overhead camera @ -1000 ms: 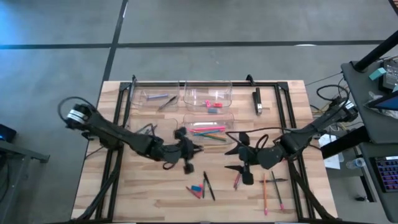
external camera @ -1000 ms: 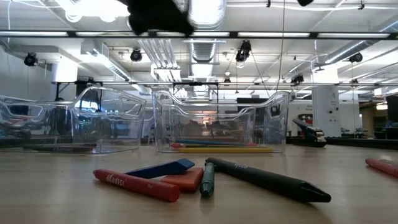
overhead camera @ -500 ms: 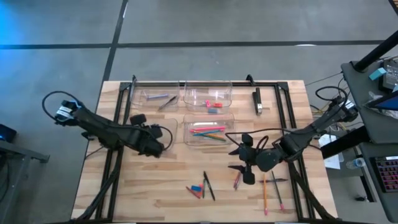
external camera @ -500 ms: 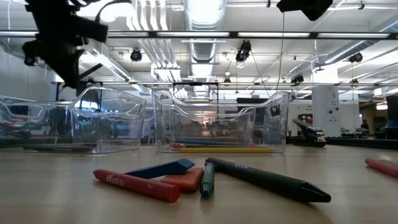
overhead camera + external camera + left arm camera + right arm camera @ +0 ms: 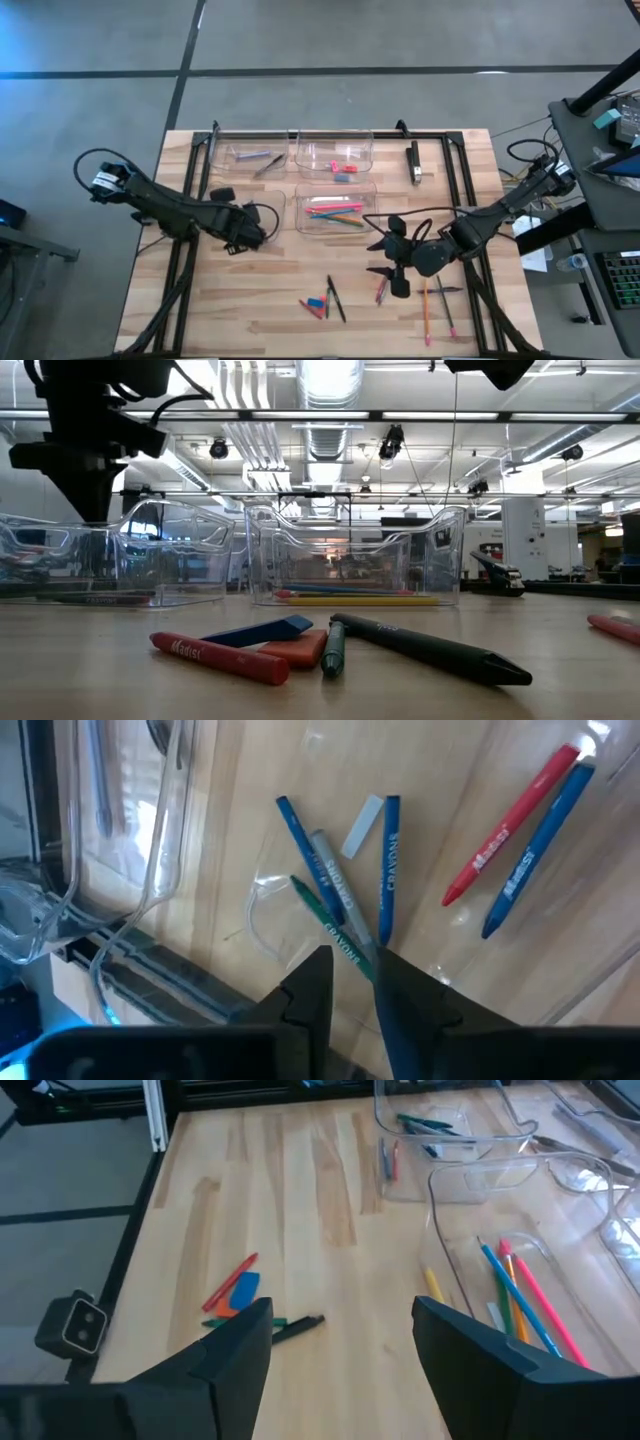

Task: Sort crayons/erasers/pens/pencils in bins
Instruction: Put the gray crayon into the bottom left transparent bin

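Standing by the wooden table (image 5: pixel 250 310), I see four clear bins (image 5: pixel 333 140) grouped at its far side. The left gripper (image 5: pixel 352 965) hangs over the near-left bin (image 5: pixel 262 196), fingers only slightly parted and gripping nothing, right above blue, grey, green and red crayons (image 5: pixel 388 860) lying inside. The right gripper (image 5: pixel 392 258) hovers right of centre, fingers spread wide and empty. Pencils (image 5: pixel 334 210) lie in the near-middle bin. Loose on the near side lie a red crayon (image 5: pixel 220 657), an orange eraser (image 5: pixel 298 650) and a black pen (image 5: pixel 430 648).
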Controlling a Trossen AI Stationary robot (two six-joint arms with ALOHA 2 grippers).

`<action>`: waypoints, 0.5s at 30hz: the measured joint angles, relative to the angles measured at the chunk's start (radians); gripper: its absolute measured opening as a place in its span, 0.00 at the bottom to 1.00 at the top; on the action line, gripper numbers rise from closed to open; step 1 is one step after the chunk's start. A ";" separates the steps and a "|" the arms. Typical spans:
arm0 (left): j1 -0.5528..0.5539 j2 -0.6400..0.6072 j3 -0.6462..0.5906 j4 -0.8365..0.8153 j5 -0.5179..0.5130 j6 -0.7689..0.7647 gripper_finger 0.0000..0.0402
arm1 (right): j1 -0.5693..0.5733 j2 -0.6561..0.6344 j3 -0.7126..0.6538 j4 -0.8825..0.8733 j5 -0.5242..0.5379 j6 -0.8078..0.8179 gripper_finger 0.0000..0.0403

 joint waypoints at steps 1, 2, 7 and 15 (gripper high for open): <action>0.000 0.000 0.001 0.004 0.000 0.000 0.15 | 0.000 0.000 0.000 -0.003 0.000 0.000 0.57; 0.000 -0.001 0.003 0.006 0.000 0.000 0.15 | 0.000 0.000 0.000 -0.007 0.000 0.000 0.57; -0.001 -0.013 0.034 0.056 0.000 -0.026 0.16 | 0.015 0.000 -0.009 -0.048 -0.001 0.000 0.57; -0.068 -0.052 0.024 0.756 -0.038 0.215 0.16 | 0.064 0.031 -0.120 -0.055 -0.137 0.068 0.57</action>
